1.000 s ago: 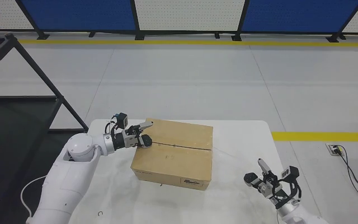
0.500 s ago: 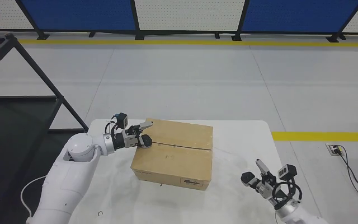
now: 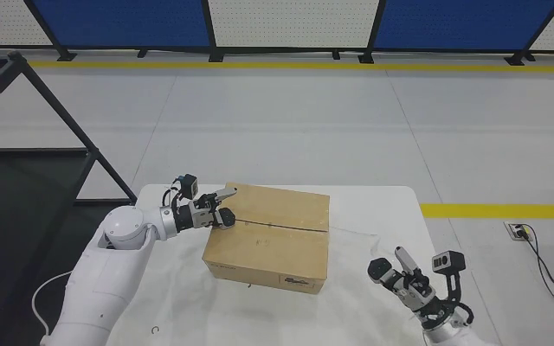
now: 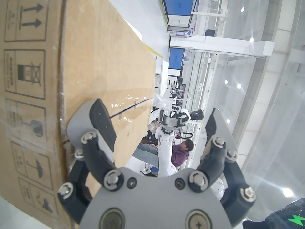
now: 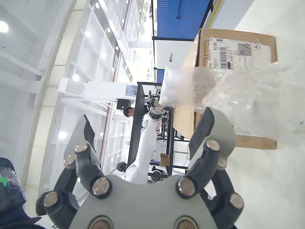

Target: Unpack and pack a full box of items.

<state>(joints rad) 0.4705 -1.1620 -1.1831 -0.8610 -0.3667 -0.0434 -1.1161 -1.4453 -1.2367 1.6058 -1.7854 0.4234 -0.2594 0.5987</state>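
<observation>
A closed cardboard box [image 3: 277, 233] lies mid-table, a seam running along its top. My left gripper [image 3: 228, 204] is open at the box's left top edge, straddling the seam end. In the left wrist view one pad [image 4: 103, 122] rests near the box [image 4: 107, 60] top edge and the other hangs free above it. My right gripper [image 3: 387, 262] is open over the table right of the box. In the right wrist view crumpled clear film [image 5: 240, 89] hangs beside one finger [image 5: 202, 127], in front of the box's labelled end [image 5: 238, 39]. I cannot tell whether the film touches that finger.
The white table [image 3: 372, 208] has free room right of and in front of the box. A black metal frame [image 3: 52, 130] stands off the table's left side. A small dark ring [image 3: 154, 329] lies near the front left edge.
My right gripper has moved a little left, toward the box, and its wrist has turned. The left arm and the box have stayed put.
</observation>
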